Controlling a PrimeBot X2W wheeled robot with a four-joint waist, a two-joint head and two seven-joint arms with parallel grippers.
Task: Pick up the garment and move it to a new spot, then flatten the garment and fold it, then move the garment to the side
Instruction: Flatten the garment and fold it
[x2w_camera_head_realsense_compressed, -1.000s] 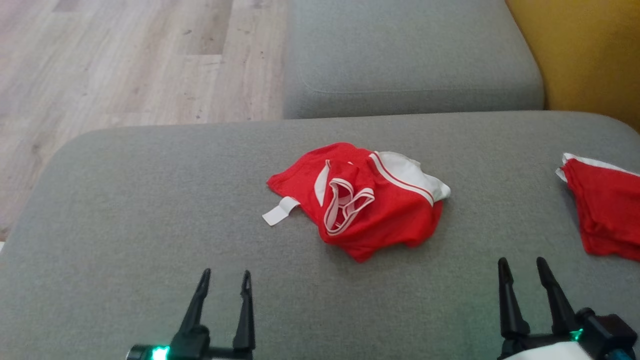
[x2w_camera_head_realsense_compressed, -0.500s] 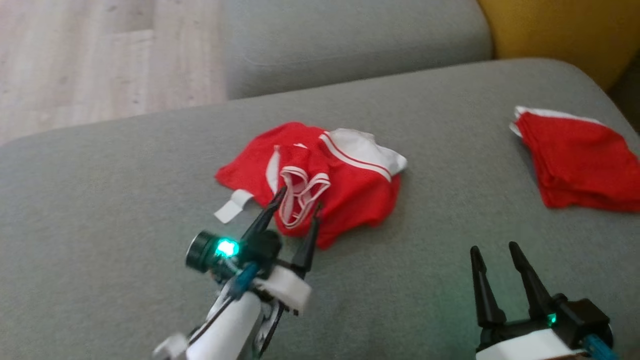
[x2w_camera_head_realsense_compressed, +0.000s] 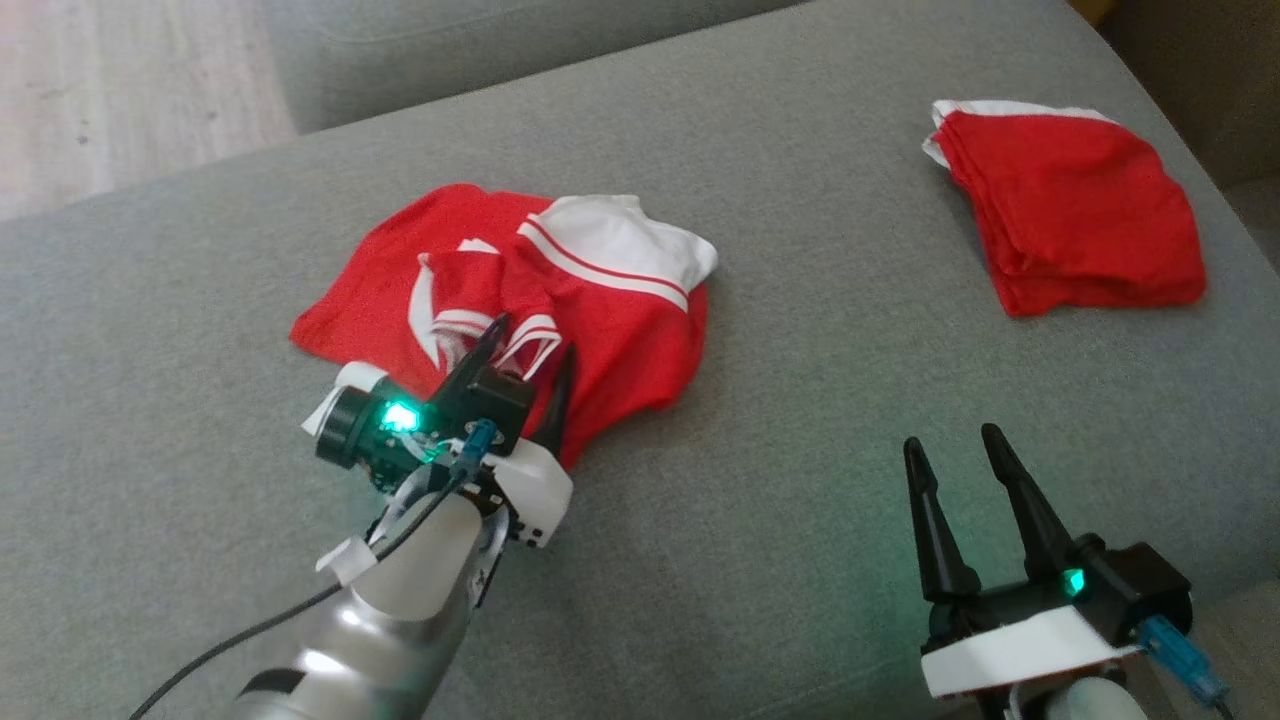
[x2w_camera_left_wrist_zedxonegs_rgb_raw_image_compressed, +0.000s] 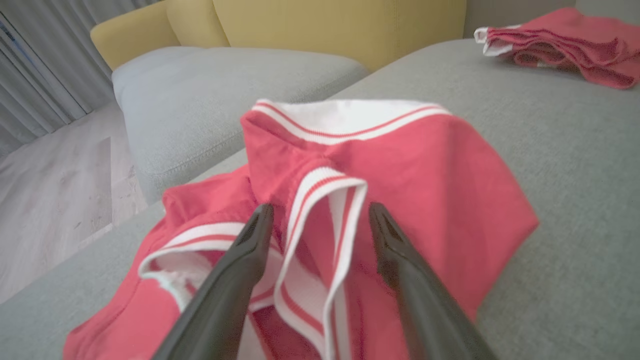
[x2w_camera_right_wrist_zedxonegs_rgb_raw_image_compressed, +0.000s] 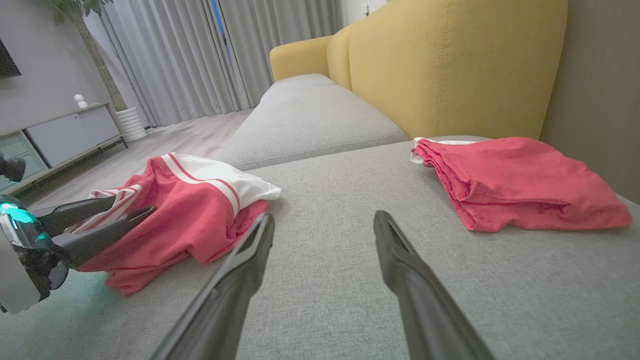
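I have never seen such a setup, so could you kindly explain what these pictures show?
This is a wheeled robot with two arms, each ending in a two-fingered claw. One picture looks down from its head; the other two look along each claw from wrist cameras. On the grey fabric sofa cushion lie a crumpled red garment with white striped trim and, to its right, a folded red garment. The left claw is open, its fingers either side of a striped white edge of the crumpled garment. The right claw is open over bare cushion. Nothing is held.
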